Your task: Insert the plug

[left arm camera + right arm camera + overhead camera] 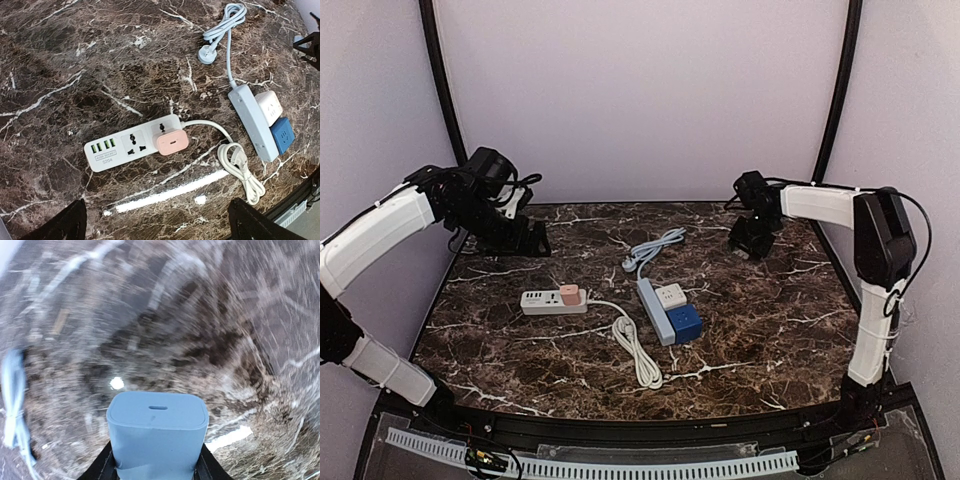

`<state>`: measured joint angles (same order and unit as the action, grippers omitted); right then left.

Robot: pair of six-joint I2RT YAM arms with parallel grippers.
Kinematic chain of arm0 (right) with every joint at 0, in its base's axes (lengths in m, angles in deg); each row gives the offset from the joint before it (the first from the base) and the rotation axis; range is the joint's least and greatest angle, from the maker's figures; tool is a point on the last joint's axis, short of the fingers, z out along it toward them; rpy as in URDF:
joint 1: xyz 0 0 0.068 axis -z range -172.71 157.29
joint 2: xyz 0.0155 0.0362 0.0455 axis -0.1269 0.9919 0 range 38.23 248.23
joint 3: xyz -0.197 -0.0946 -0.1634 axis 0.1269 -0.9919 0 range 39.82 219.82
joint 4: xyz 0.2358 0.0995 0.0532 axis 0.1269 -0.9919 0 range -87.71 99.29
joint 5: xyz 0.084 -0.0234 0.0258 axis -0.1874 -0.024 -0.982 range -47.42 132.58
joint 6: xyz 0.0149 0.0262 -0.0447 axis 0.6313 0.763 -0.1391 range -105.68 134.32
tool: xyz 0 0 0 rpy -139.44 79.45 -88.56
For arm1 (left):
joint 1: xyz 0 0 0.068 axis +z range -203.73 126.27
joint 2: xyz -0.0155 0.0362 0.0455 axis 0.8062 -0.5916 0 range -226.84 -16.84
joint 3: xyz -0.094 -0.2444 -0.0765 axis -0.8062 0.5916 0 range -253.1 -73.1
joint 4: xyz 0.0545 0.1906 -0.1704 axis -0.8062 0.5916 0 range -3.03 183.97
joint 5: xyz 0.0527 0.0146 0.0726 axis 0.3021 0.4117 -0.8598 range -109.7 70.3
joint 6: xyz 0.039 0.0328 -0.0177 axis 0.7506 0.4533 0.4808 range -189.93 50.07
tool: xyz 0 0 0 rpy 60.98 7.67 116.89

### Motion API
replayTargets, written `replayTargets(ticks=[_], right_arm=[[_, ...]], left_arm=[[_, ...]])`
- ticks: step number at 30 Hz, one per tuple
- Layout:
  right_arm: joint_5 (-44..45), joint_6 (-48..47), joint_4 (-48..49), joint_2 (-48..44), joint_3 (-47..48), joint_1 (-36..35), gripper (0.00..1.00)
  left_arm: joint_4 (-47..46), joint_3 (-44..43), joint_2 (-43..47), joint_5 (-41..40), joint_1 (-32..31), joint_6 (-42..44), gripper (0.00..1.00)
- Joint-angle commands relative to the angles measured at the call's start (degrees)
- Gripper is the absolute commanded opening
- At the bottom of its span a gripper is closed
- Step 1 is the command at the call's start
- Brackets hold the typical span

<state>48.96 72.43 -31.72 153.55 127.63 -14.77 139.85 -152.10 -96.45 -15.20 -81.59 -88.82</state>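
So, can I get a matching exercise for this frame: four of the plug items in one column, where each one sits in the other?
Things:
1. pink adapter
2. dark blue cube
3. light blue adapter
4. round plug

Places:
A. held between the fingers of the right gripper
B. lying loose on the table
C. on the white power strip
D. against the grey-blue power strip, beside a white cube

Pairs: 1-C, 2-D, 3-A, 4-B
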Motion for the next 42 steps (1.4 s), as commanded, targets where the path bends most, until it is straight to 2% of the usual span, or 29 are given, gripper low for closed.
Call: replayTargets(ticks=[1, 5, 8, 11, 18, 22, 26, 28, 32, 42], right_arm=[[-1.13, -12.59, 6.49, -5.05, -0.28, -0.78, 0.0], [-2.87, -22.14, 9.26, -8.82, -0.67, -1.76, 0.0], [-3.21, -28.34, 13.79, -12.22, -3.16, -3.09, 0.0], [-4.2, -33.85, 17.0, -15.67, -5.61, -4.63, 0.0], [-14.92, -43.84, 29.55, -26.27, -17.53, -7.07, 0.0], [-24.63, -46.9, 40.02, -33.76, -26.55, -8.31, 0.0], [-31.99, -52.64, 46.72, -38.3, -31.62, -11.93, 0.0], [-33.44, -54.96, 47.43, -39.1, -32.34, -13.98, 0.0], [-35.09, -57.5, 48.28, -38.87, -32.39, -18.01, 0.0], [-31.29, -66.8, 43.83, -38.09, -30.95, -26.83, 0.0]], left_arm=[[6.72, -1.96, 0.35, -3.78, 0.08, -1.04, 0.99], [6.35, -1.58, 1.43, -3.79, 0.08, -2.9, 0.99], [7.07, -2.01, 2.35, -8.46, 0.08, -5.41, 0.99], [9.74, -6.27, 1.71, -9.73, 0.08, -6.78, 0.99], [15.81, -13.71, -1.98, -8.62, 0.1, -10.47, 0.99], [15.16, -13.61, -2.33, -5.65, 0.08, -12.65, 0.99], [10.12, -12.48, -2.75, 4.22, 0.09, -13.51, 0.94], [7.43, -13.37, -3.75, 10.38, -0.11, -14.12, 0.9], [4.13, -14.19, -5.08, 14.84, -2.55, -14.46, 0.89], [-0.82, -18.41, -10.91, 17.58, -12.4, -16.51, 0.87]])
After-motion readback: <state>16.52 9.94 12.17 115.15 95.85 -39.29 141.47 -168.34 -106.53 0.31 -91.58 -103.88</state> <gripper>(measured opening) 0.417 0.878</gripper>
